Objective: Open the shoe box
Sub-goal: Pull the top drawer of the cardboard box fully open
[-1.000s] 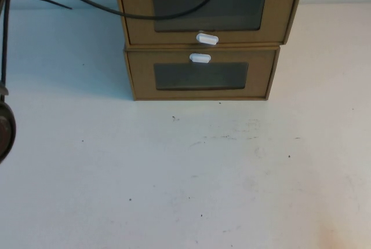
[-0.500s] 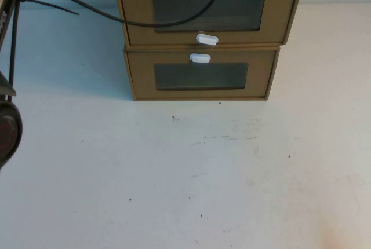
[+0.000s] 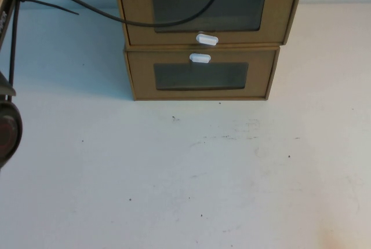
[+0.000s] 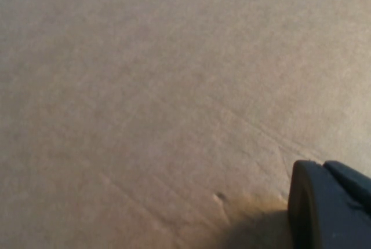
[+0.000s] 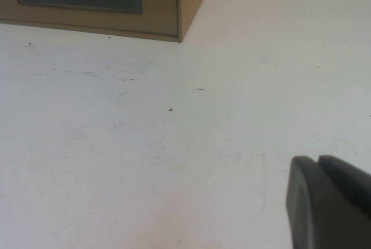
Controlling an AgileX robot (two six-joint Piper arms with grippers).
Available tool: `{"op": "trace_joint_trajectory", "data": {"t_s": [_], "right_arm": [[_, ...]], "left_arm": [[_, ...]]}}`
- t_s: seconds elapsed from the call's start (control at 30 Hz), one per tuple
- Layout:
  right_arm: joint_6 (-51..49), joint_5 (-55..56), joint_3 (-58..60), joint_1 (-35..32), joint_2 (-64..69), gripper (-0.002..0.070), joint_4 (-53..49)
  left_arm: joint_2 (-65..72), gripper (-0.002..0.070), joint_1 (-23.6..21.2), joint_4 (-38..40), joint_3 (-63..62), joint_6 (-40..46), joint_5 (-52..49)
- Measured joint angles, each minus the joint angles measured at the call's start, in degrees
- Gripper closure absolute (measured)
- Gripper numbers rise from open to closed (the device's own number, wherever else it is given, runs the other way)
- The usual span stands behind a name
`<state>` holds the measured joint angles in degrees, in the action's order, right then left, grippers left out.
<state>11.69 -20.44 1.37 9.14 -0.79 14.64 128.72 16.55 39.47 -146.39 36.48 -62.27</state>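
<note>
From the high view we see two cardboard shoe boxes stacked at the far middle of the white table, the upper shoe box resting directly on the lower shoe box. Both fronts are closed, each with a dark window and a small white handle, the upper handle just above the lower handle. A black cable crosses the upper box's front, and part of the left arm shows well left of the lower shoe box. In the left wrist view, plain brown cardboard fills the frame and the left gripper hangs close over it; we cannot tell whether it is wide or narrow. In the right wrist view, the right gripper is closed tight on nothing, over bare table, on the near side of the lower shoe box's corner and apart from it.
</note>
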Motion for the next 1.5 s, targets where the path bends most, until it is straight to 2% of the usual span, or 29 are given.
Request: {"op": "trace_joint_trajectory", "data": {"t_s": [0.33,0.7,0.87,1.13,1.33,1.5], "right_arm": [[0.0,0.0,0.0,0.0,0.0,0.0691,-7.0],[0.0,0.0,0.0,0.0,0.0,0.0691,-6.9],[0.0,4.3,0.0,0.0,0.0,0.0691,4.6],[0.0,15.5,0.0,0.0,0.0,0.0691,33.1],[0.0,18.9,0.0,0.0,0.0,0.0691,41.3],[0.0,16.0,-4.6,0.0,2.7,0.0691,42.5]], "left_arm": [[0.0,0.0680,0.0,0.0,0.0,-1.6,0.0],[0.0,0.0680,0.0,0.0,0.0,-2.1,0.0],[0.0,0.0680,0.0,0.0,0.0,-2.6,0.0],[0.0,0.0680,0.0,0.0,0.0,-3.8,0.0],[0.0,0.0680,0.0,1.0,0.0,-4.2,-0.9],[0.0,0.0680,0.0,1.0,0.0,-5.7,-1.1]]}}
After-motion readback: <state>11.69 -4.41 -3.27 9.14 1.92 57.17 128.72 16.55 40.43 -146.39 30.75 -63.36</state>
